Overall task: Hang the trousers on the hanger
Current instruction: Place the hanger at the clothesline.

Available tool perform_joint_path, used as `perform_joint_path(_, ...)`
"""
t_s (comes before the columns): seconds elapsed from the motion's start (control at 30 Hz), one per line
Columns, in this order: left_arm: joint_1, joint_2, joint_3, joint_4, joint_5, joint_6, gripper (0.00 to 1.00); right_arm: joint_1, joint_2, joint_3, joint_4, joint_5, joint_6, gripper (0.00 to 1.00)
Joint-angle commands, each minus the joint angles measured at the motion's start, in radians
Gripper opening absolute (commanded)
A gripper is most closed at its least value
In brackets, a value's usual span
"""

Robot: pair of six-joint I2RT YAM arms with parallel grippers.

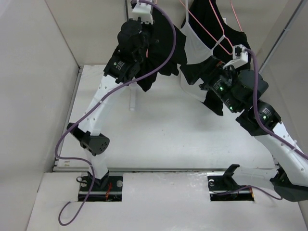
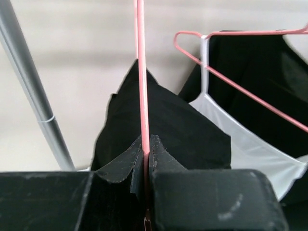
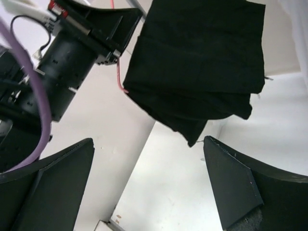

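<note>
Carefully now: my left gripper (image 2: 146,159) pinches the hanger (image 2: 140,72) at frame centre; I'd move it level so the draped trousers (image 2: 187,130) don't slide, while my right gripper (image 3: 149,187) gapes empty.

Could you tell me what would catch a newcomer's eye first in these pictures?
The black trousers hang folded over the pink hanger, whose wire the left gripper pinches, high at the rear. Right of them hangs a white camisole on a second pink hanger; the right gripper gapes open facing the trousers.
</note>
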Motion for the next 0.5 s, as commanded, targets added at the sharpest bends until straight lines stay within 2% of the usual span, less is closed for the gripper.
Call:
perform_joint_path(0.0, 0.045, -0.031, 0.044, 0.143, -0.022, -0.007, 0.0, 0.013, -0.026, -0.013, 0.001, 0.027, 0.002, 1.0)
perform_joint_path(0.23, 0.121, 0.018, 0.07, 0.163, -0.011, -0.027, 0.0, 0.023, -0.045, -0.033, 0.001, 0.037, 0.012, 1.0)
perform_joint_path(0.47, 0.139, 0.07, 0.09, 0.163, 0.032, -0.027, 0.0, 0.023, -0.063, -0.054, -0.009, 0.047, 0.021, 1.0)
